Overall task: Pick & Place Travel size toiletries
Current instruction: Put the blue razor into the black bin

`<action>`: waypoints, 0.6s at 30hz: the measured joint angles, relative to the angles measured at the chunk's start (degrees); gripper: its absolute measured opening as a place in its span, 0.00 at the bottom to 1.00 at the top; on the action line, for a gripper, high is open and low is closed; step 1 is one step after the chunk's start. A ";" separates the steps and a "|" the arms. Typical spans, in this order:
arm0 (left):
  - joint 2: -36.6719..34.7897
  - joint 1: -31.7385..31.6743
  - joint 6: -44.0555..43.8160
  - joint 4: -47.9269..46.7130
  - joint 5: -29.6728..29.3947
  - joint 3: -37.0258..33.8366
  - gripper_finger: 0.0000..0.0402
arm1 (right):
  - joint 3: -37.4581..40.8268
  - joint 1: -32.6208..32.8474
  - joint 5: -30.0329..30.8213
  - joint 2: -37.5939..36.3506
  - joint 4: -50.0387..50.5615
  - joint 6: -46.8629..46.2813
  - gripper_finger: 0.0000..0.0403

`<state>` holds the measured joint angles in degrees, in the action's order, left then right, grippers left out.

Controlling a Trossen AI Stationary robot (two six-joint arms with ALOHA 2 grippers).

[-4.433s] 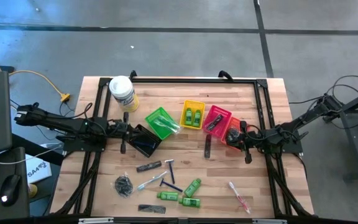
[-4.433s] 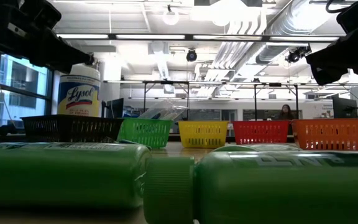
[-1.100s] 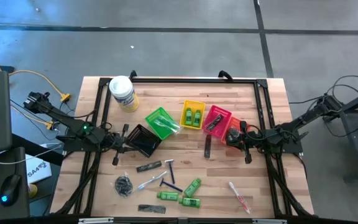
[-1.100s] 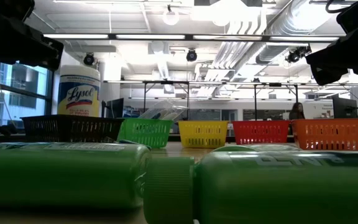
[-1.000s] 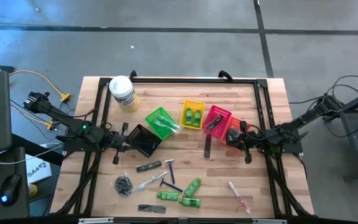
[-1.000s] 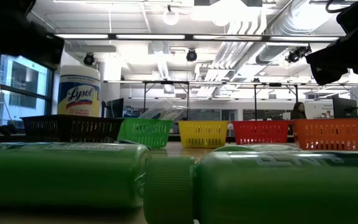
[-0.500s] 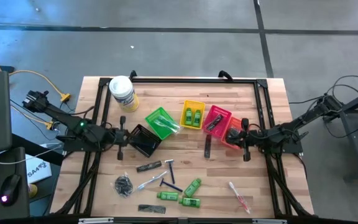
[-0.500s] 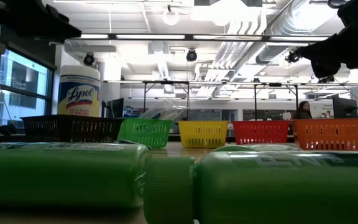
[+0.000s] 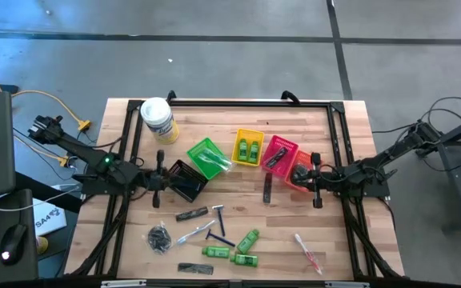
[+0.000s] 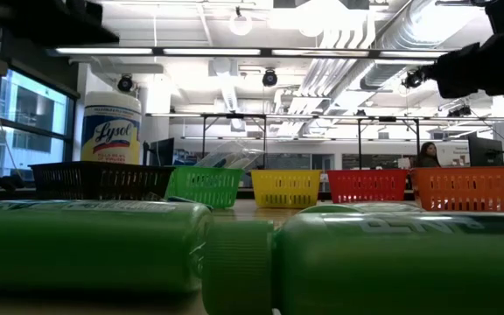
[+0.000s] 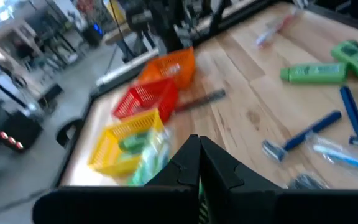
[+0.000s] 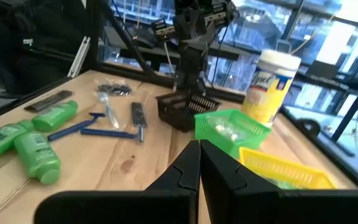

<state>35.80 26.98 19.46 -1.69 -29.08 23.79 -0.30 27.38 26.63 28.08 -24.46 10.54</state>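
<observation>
High view: both arms sit well above the wooden table (image 9: pixel 342 144), neither carrying anything. Left gripper (image 9: pixel 158 178) hangs just beside the black basket (image 9: pixel 181 179), jaws together. Right gripper (image 9: pixel 316 182) is next to the orange basket (image 9: pixel 299 170), jaws also together, empty.

Baskets run in a row across mid-table: black, green basket (image 9: pixel 204 157), yellow basket (image 9: pixel 248 147), red basket (image 9: pixel 278 152), orange. Yellow one has two green mini bottles (image 9: pixel 249 150) inside. Green one holds a clear-wrapped item, can't tell what. Red one has something dark in it.

Loose toiletries lie on the near half of the table: black comb (image 9: pixel 191 214), blue razors (image 9: pixel 218 226), wrapped toothbrush (image 9: pixel 184 236), mesh bundle (image 9: pixel 159 238), second comb (image 9: pixel 194 268) at the near edge, three green bottles (image 9: pixel 241 247) clustered together, another toothbrush (image 9: pixel 308 251) off toward the right side. One dark comb (image 9: pixel 267 188) lies just in front of the red basket.

White-lidded tub (image 9: pixel 158 118) stands at the far left corner.

Low view: two green bottles on their sides fill the foreground; a person (image 10: pixel 427 156) shows far back in the room.
</observation>
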 joint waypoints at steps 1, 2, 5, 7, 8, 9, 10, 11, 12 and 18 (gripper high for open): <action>-0.01 0.00 0.82 -0.26 -0.02 1.18 0.00 | 0.00 0.00 -0.01 -0.06 -0.62 0.72 0.01; -0.01 0.00 1.10 -1.02 -0.02 2.42 0.00 | 0.00 0.00 0.00 -0.24 -1.40 1.60 0.01; -0.03 0.00 -0.37 -3.75 0.02 5.64 0.00 | 0.00 -0.02 -0.63 -0.42 -1.95 4.02 0.01; -0.04 0.00 -1.52 -4.18 0.02 6.34 0.00 | 0.00 -0.02 -1.52 -0.32 -1.84 4.07 0.01; -0.04 0.00 -1.67 -4.42 0.00 6.32 0.00 | 0.00 0.00 -1.82 -0.20 -1.72 3.23 0.01; -0.01 0.00 -1.73 -4.89 -0.06 6.32 0.00 | 0.00 -0.02 -1.82 -0.03 -1.69 2.25 0.01; 0.08 0.00 -1.91 -5.44 -0.24 6.32 0.00 | 0.00 -0.02 -1.83 0.16 -1.56 1.23 0.01; 0.34 0.00 -2.30 -5.93 -0.36 6.32 0.00 | 0.00 -0.01 -1.84 0.44 -1.36 0.39 0.01; 0.68 0.00 -2.85 -6.24 -0.57 6.32 0.00 | 0.00 -0.01 -1.84 0.73 -1.21 -0.05 0.01; 2.53 -0.01 -3.12 -4.49 -6.01 6.32 0.00 | 0.00 -0.02 0.53 1.65 -3.81 -0.12 0.01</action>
<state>38.34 26.97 16.33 -6.18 -35.10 30.11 -0.30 27.35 27.16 29.73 -28.27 10.41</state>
